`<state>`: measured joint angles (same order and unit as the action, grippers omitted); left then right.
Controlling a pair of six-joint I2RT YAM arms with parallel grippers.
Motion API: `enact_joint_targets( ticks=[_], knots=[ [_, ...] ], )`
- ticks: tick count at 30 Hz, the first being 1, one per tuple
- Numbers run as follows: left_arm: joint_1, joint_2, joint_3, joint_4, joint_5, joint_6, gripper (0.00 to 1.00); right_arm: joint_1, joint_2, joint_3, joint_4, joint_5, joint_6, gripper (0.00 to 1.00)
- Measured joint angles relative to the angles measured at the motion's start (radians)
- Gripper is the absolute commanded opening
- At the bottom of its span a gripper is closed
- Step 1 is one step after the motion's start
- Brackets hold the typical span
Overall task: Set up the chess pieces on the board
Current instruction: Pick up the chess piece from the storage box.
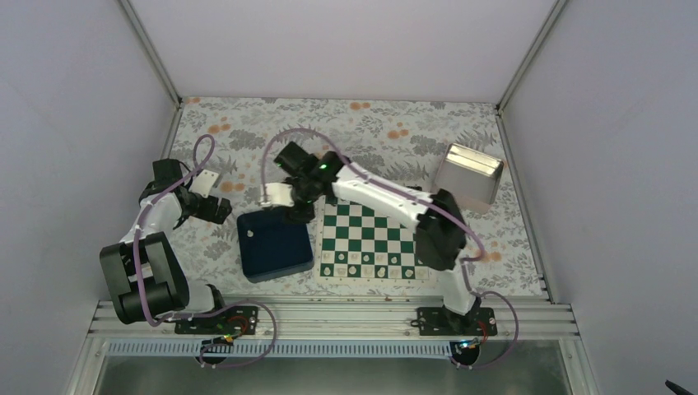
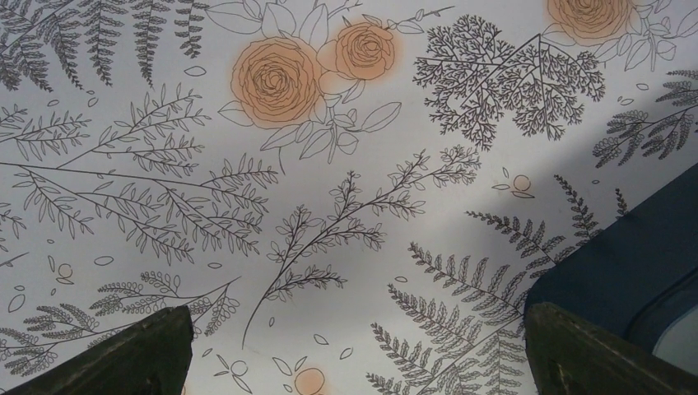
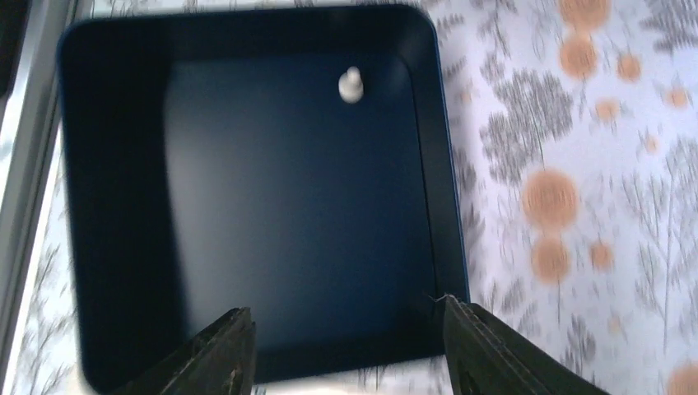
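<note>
Overhead, the right arm reaches past the board's [image 1: 368,224] far-left corner, right gripper [image 1: 298,212] over the navy tray [image 1: 276,247]; cream chess pieces [image 1: 362,265] line the board's near rows; the left arm sits folded. Left wrist: left gripper [image 2: 355,311] gapes wide above floral cloth [image 2: 346,148], holding nothing. Right wrist: jaws parted, empty, above the tray; one white piece [image 3: 351,85] lies inside.

top view looks down from behind; close wrist views share the navy tray [image 3: 450,206].
</note>
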<state>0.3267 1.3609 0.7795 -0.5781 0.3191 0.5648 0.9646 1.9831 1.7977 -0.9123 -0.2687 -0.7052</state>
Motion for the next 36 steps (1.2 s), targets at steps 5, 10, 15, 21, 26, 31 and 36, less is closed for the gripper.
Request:
enact_joint_targets(
  ticks=[5, 10, 15, 21, 26, 31, 36],
  knots=[
    [0.0, 0.0, 0.0, -0.001, 0.008, 0.0, 1.0, 0.077, 0.192, 0.189, 0.015, 0.019, 0.003, 0.63],
    [0.0, 0.0, 0.0, -0.002, 0.015, 0.002, 1.0, 0.11, 0.291, 0.243, 0.055, 0.015, 0.003, 0.64],
    [0.0, 0.0, 0.0, -0.003, 0.016, 0.003, 1.0, 0.126, 0.362, 0.294, 0.074, 0.01, 0.004, 0.66],
    [0.0, 0.0, 0.0, -0.004, 0.026, 0.003, 1.0, 0.132, 0.406, 0.304, 0.11, -0.007, 0.01, 0.67],
    [0.0, 0.0, 0.0, -0.005, 0.03, 0.003, 1.0, 0.137, 0.432, 0.306, 0.142, -0.015, 0.021, 0.68],
    [0.0, -0.001, 0.0, -0.006, 0.031, 0.003, 1.0, 0.14, 0.446, 0.306, 0.172, -0.018, 0.027, 0.69],
    [0.0, -0.001, 0.0, -0.006, 0.032, 0.004, 1.0, 0.141, 0.459, 0.311, 0.201, -0.026, 0.031, 0.7]
  ],
)
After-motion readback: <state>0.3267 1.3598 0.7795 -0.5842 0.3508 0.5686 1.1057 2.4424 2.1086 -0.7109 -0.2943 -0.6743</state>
